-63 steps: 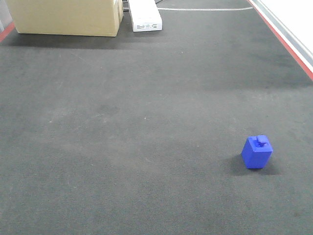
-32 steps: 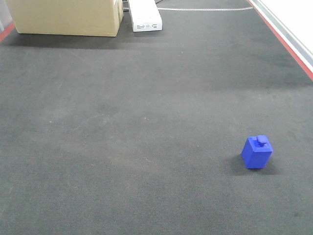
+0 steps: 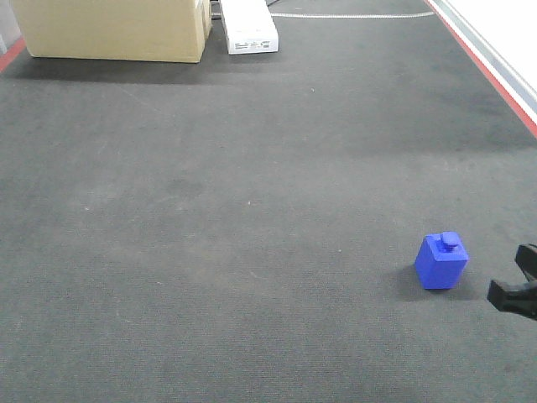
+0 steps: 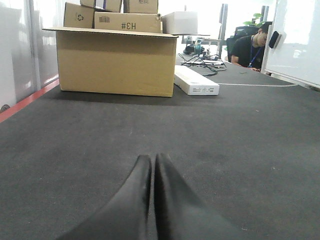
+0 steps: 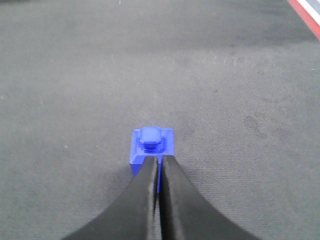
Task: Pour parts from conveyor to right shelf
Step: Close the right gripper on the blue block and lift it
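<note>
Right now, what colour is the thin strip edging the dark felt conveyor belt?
Red. The thin strip shows clearest in the exterior front-facing view, right edge.

The conveyor (image 3: 252, 210) before me is a wide, dark grey, felt-like belt with a red strip (image 3: 495, 80) along its right edge and another just showing at the far left corner. A blue block (image 3: 441, 262) sits upright on it, knob on top, toward the near right corner and apart from everything else. A cardboard box (image 3: 113, 29) stands in the far left corner, with a flat white box (image 3: 249, 29) just beside its right side. A thin white cable (image 3: 352, 16) lies along the far edge.
</note>
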You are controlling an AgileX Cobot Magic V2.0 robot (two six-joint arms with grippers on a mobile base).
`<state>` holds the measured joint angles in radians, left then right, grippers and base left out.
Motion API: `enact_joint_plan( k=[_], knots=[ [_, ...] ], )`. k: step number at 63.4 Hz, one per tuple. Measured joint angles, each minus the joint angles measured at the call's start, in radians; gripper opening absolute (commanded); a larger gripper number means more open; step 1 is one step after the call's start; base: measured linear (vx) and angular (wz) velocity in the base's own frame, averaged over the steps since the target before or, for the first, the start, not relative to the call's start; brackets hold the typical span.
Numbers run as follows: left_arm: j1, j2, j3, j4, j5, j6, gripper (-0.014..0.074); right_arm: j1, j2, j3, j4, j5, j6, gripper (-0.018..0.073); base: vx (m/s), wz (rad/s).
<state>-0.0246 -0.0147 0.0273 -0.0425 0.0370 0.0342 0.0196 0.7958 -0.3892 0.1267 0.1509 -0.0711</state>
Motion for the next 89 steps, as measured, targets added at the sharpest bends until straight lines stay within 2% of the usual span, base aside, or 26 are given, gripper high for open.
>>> enact_joint_plan(
  k=[18, 23, 29, 54, 70, 79, 89],
  knots=[
    [0.000, 0.000, 0.000, 0.000, 0.000, 0.000, -0.0006, 0.000, 0.172, -0.222, -0.004, 0.205, -0.025, 0.0442, 0.00, 0.00],
    [0.000, 0.000, 0.000, 0.000, 0.000, 0.000, -0.0006, 0.000, 0.244, -0.282, -0.004, 0.250, -0.025, 0.0507, 0.00, 0.00],
    [0.000, 0.000, 0.000, 0.000, 0.000, 0.000, -0.0006, 0.000, 0.333, -0.360, -0.006, 0.313, -0.025, 0.0540, 0.00, 0.00],
    [0.000, 0.000, 0.000, 0.000, 0.000, 0.000, -0.0006, 0.000, 0.726, -0.663, -0.027, 0.616, -0.025, 0.0539, 0.00, 0.00],
    [0.000, 0.000, 0.000, 0.000, 0.000, 0.000, -0.0006, 0.000, 0.862, -0.696, -0.039, 0.651, -0.025, 0.0518, 0.00, 0.00],
    [0.000, 0.000, 0.000, 0.000, 0.000, 0.000, -0.0006, 0.000, 0.901, -0.697, -0.045, 0.632, -0.014, 0.0421, 0.00, 0.00],
    [0.000, 0.000, 0.000, 0.000, 0.000, 0.000, -0.0006, 0.000, 0.924, -0.701, -0.066, 0.623, -0.003, 0.0235, 0.00, 0.00]
  ],
)
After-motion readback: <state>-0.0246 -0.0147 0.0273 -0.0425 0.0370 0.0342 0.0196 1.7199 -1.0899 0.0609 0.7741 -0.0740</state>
